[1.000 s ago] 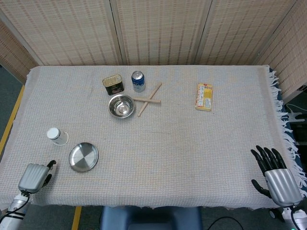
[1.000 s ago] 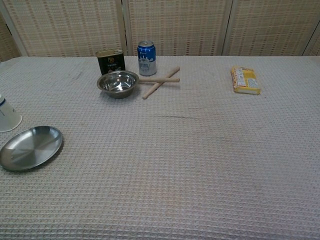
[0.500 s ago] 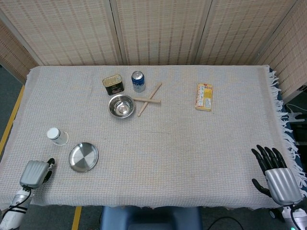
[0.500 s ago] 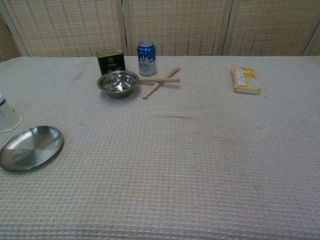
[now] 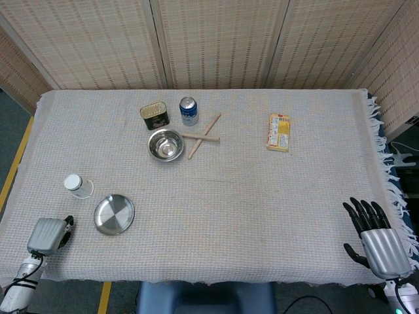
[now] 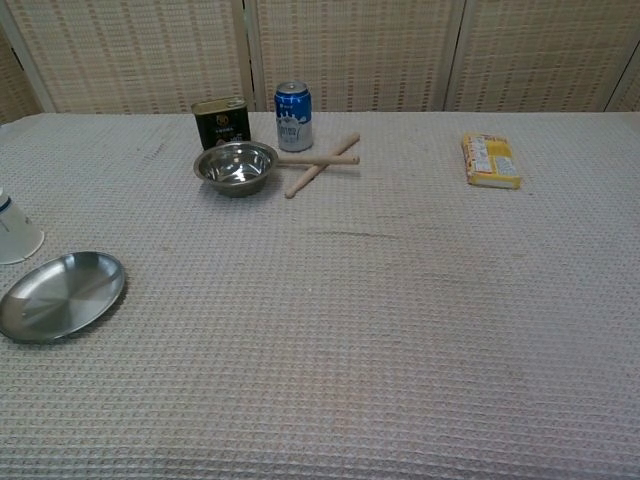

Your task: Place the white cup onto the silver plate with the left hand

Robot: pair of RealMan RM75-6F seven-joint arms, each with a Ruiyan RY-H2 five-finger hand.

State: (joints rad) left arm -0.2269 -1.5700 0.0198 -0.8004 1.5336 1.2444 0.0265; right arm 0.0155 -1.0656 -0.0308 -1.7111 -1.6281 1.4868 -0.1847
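The white cup (image 5: 78,186) stands near the table's left edge, and the chest view cuts it off (image 6: 16,233) at the left border. The silver plate (image 5: 114,214) (image 6: 61,294) lies flat just right of the cup and nearer to me. My left hand (image 5: 47,235) rests at the near left corner, below the cup and left of the plate. It holds nothing and touches neither. Its fingers are mostly hidden under its back. My right hand (image 5: 376,239) is at the near right corner with fingers spread and nothing in it. Neither hand shows in the chest view.
At the back middle stand a green tin (image 5: 154,116) and a blue can (image 5: 188,111). A steel bowl (image 5: 165,144) and two crossed wooden sticks (image 5: 203,136) lie in front of them. A yellow packet (image 5: 278,132) lies at the back right.
My left hand has moved slightly forward. The cup, the plate and the right hand have not moved.
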